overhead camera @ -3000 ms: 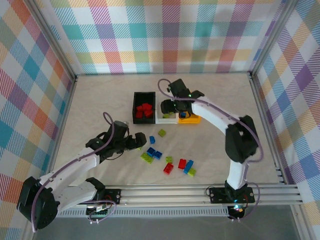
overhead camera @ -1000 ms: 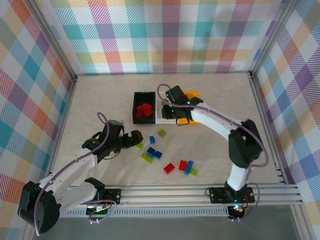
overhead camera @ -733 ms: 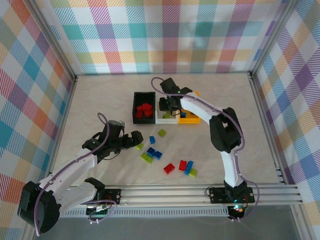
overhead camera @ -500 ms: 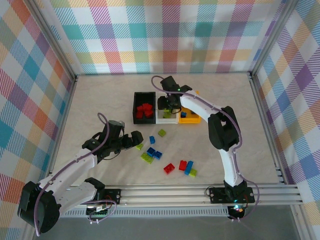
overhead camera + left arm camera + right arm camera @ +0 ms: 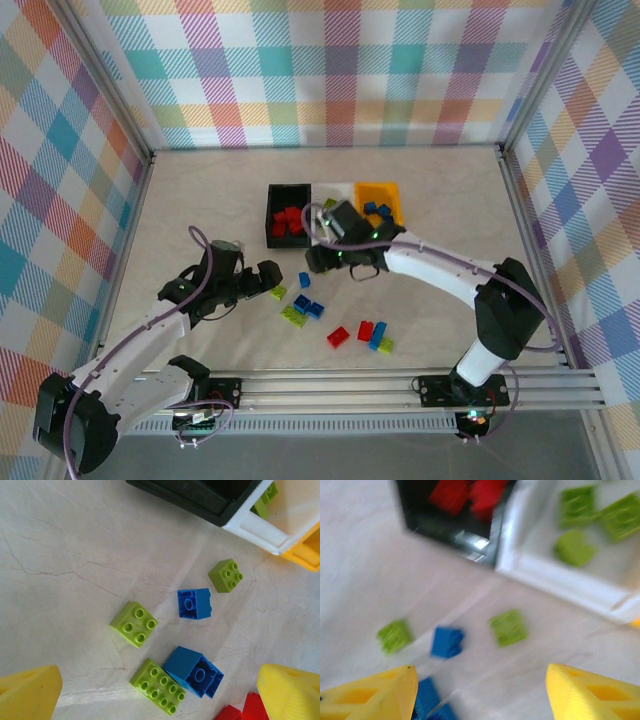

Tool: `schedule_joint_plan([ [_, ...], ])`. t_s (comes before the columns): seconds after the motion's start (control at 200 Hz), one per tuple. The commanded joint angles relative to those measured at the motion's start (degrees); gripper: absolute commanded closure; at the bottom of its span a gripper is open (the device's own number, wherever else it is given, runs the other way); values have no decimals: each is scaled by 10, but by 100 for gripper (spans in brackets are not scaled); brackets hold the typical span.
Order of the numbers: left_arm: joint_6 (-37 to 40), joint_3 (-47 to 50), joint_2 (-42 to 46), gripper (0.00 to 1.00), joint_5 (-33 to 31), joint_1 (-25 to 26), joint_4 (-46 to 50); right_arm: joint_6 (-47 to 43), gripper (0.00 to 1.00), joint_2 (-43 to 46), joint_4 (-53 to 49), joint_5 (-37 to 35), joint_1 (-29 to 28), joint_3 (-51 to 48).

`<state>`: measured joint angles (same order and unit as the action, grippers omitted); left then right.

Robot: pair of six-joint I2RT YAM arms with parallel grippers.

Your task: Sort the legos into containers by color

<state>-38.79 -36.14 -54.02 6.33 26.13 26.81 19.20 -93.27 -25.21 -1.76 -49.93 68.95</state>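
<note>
The legos (image 5: 315, 309) are found partly sorted. Red ones are held in the black bin (image 5: 270, 215), lime ones in the white bin (image 5: 512, 540) and blue ones in the orange bin (image 5: 362, 192). The bins are set side by side toward the far edge of the worktop (image 5: 200, 200). Loose bricks of all three colours are scattered around the worktop's middle. The left claw (image 5: 159, 692) is spread wide above them, nothing gripped. The right claw (image 5: 480, 690) is likewise released and empty, just in front of the bins.

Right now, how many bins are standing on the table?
3, side by side in a row: the black bin on the left holding red bricks, the white bin in the middle holding green bricks, and the orange bin on the right holding blue bricks.
</note>
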Motion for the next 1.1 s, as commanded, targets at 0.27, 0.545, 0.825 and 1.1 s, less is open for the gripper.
schedule_joint_plan([
  [0.27, 20, -26, 50, 0, -23, -32, 61, -35, 31, -97, 61, -27, -105, -9],
  [0.545, 20, -19, 49, 0, -12, -39, 56, -42, 39, -130, 56, -38, -113, 0],
  [0.825, 20, -18, 46, 0, -7, -43, 55, -44, 57, -134, 58, -24, -115, 7],
  [1.1, 22, -23, 42, 0, -4, -44, 51, -45, 70, -76, 63, -53, -109, -2],
])
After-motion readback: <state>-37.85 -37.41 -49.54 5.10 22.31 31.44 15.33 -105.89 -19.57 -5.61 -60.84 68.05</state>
